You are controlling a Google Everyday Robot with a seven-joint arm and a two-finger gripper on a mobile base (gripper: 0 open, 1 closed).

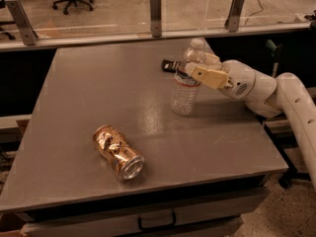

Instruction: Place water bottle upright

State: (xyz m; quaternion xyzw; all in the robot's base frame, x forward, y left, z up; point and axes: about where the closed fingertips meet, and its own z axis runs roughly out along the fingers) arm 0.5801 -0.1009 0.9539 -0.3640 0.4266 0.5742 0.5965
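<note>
My pincer [196,65] is opening around the bottle [183,97], letting go of it high up, just under the shoulder. One cream finger [207,75] crosses the front of the bottle, and the other lies behind it, partly hidden by the clear plastic. My arm [291,98] reaches in from the right, over the right edge of the tabletop [89,93].

The bottle stands upright on its base, right of the tabletop's middle and towards the far side. Its white cap [197,44] rises above my pincer. The thin red-and-white label [184,82] shows just below the near finger, with the ribbed lower body beneath it.

A small black object [170,65] lies flat just behind the bottle, to its left. I cannot tell what it is.

The can [118,152], gold and silver and dented, lies on its side near the front edge, well apart from the bottle. Its silver end points towards the front right.

Along the far edge of the tabletop runs a glass screen [118,14] held by metal posts.
</note>
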